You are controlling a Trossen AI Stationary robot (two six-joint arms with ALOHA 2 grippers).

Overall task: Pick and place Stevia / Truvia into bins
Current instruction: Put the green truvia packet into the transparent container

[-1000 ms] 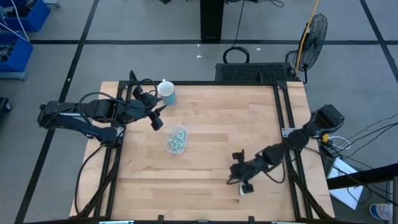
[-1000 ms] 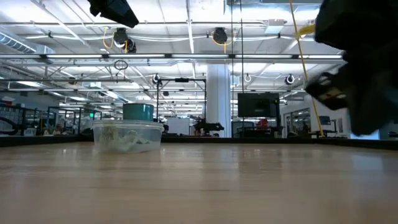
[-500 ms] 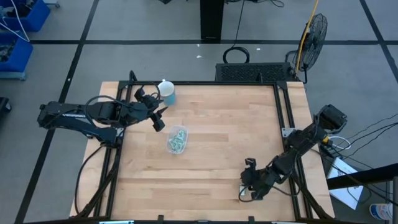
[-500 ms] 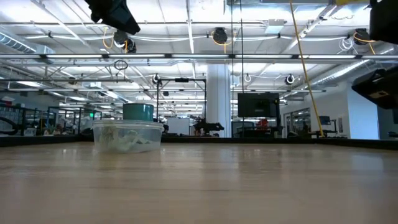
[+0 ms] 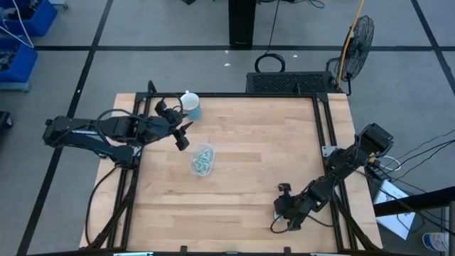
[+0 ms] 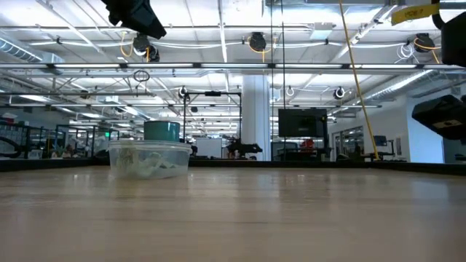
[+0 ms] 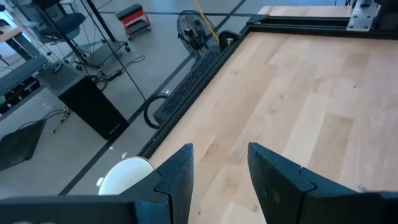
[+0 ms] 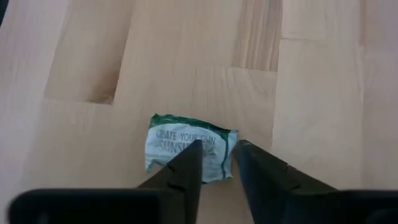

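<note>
One pale green and white sachet point(image 8: 186, 154) lies flat on the wood near the table's near right corner. My right gripper point(image 8: 217, 165) hangs just over it, pointing down, its fingers a narrow gap apart over the sachet's one short end. In the high view this gripper point(image 5: 279, 213) hides part of the sachet. The clear container point(image 5: 202, 159) stands left of the table's middle with several sachets inside, and also shows in the low view point(image 6: 149, 159). My left gripper point(image 5: 182, 135) is open and empty, raised above the table between the container and the cup. My right gripper's fingertips point(image 8: 189, 163) stand over the sachet's short end point(image 8: 219, 155), coming from above. I cannot tell whether they touch it. The sachet lies flat on the table.
A light blue cup with a white inside point(image 5: 190, 105) stands at the far left, behind the container in the low view point(image 6: 162, 130). A black frame point(image 5: 330, 142) runs along the table's edges. Bare wood spreads across the middle and right point(image 5: 270, 142).
My right gripper has gone toward the table's near edge and now stands over the sachet, which has stayed where it was and is now partly hidden under it in the high view.
</note>
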